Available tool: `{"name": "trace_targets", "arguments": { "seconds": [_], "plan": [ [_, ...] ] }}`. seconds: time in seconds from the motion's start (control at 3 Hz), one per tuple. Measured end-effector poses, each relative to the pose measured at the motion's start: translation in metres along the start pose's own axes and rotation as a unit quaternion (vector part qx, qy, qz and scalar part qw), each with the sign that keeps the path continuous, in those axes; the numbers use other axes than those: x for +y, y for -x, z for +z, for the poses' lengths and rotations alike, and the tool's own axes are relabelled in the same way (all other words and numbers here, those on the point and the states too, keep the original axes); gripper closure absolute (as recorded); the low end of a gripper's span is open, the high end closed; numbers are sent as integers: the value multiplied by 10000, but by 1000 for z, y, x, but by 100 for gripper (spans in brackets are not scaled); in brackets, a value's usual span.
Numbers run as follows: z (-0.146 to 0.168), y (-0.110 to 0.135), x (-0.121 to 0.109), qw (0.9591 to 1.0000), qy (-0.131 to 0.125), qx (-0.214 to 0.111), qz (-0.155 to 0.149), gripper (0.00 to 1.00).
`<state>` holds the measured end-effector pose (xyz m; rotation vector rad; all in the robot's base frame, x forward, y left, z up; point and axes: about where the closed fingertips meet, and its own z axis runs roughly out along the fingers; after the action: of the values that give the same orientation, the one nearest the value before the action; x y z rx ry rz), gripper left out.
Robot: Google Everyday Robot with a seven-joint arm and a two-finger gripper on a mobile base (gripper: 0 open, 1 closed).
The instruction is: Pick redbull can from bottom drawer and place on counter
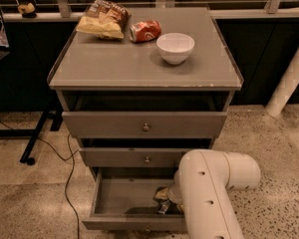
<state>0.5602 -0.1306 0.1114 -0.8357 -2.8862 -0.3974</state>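
The bottom drawer point(114, 198) is pulled open under two shallower grey drawers. My white arm point(209, 193) reaches down into its right side. My gripper point(165, 201) shows only in part inside the drawer, near the right front corner. The redbull can shows in the drawer at the gripper, which partly covers it. The counter point(109, 63) is the grey top of the cabinet.
On the counter lie a chip bag point(102, 20), a red-orange soda can point(145, 31) on its side and a white bowl point(175, 47). The top drawer point(144, 124) stands slightly open. A black cable point(67, 183) runs over the floor at the left.
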Motion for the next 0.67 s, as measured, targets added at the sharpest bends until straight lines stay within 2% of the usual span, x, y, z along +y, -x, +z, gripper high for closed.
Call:
{"name": "trace_targets", "arguments": {
  "seconds": [0.67],
  "plan": [
    [0, 0, 0, 10000, -1, 1, -1, 64]
  ]
}}
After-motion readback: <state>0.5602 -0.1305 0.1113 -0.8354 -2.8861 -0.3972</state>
